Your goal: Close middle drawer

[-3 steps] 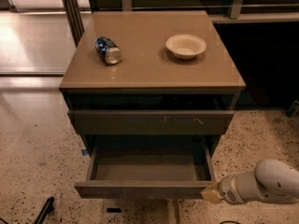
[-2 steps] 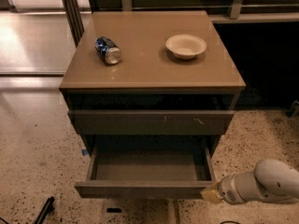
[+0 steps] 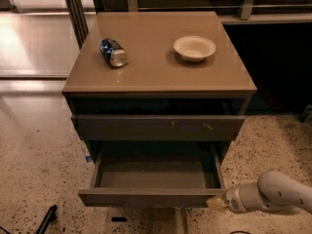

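The middle drawer (image 3: 151,197) is pulled out of the cabinet. It has a plain dark grey-brown front and an empty grey floor (image 3: 153,175). My gripper (image 3: 216,204) is at the lower right on a white arm. Its tip is at the right end of the drawer's front, touching it or very close to it. Above the open drawer is a shut drawer front with pale scratch marks (image 3: 158,127).
On the cabinet top (image 3: 156,74) a blue can (image 3: 113,52) lies on its side at the left and a white bowl (image 3: 194,48) stands at the right. Speckled floor surrounds the cabinet. A dark object (image 3: 48,217) lies on the floor at the lower left.
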Available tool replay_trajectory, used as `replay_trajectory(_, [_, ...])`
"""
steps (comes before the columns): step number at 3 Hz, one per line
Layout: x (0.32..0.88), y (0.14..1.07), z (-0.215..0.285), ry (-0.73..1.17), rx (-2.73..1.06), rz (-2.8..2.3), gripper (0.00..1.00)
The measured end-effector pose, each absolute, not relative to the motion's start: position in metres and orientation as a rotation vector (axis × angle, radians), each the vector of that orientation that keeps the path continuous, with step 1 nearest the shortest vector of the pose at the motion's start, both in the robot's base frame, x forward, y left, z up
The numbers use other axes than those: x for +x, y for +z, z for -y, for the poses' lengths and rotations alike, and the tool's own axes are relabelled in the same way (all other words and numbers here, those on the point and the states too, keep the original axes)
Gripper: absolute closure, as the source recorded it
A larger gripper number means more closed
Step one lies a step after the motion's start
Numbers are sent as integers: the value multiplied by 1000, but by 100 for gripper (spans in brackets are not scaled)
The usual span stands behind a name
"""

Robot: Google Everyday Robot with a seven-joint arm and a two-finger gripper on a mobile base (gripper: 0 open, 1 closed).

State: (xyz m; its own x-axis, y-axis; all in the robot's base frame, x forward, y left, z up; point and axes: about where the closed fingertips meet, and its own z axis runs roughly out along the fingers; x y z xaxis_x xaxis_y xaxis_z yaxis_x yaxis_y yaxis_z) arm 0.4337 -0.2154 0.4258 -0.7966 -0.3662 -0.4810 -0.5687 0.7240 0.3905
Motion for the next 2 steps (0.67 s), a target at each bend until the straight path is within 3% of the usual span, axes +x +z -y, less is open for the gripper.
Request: replay_trajectory(2, [460,417,208,746,-748,-2527,100])
